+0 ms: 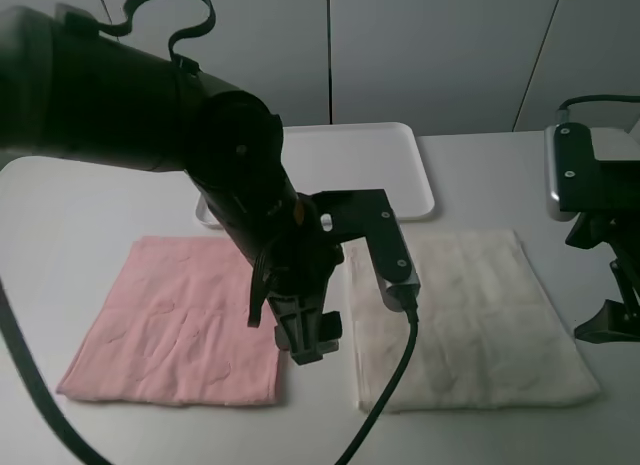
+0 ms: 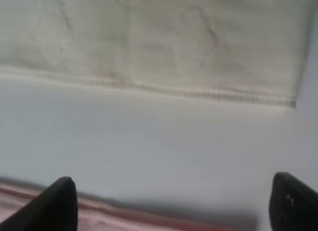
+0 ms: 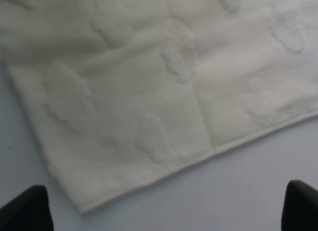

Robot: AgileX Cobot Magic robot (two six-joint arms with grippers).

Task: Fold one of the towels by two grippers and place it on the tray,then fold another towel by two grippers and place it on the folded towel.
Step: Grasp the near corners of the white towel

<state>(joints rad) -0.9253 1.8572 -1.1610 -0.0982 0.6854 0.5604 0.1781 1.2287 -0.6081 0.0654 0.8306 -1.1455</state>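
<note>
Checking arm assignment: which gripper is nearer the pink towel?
Left. The left gripper hangs over the gap between the pink towel and the cream towel, jaws open; the right gripper is off the cream towel's far side, that whole towel in between.

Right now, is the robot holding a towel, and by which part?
Nothing. Both claws are open: the left claw hangs between the pink towel and cream towel, the right claw near the cream towel's corner.

Cream towel (image 3: 159, 82) flat on pale table (image 3: 243, 196), hemmed corner nearest right hand (image 3: 164, 207), black fingertips (image 3: 27, 210) spread wide apart
</note>
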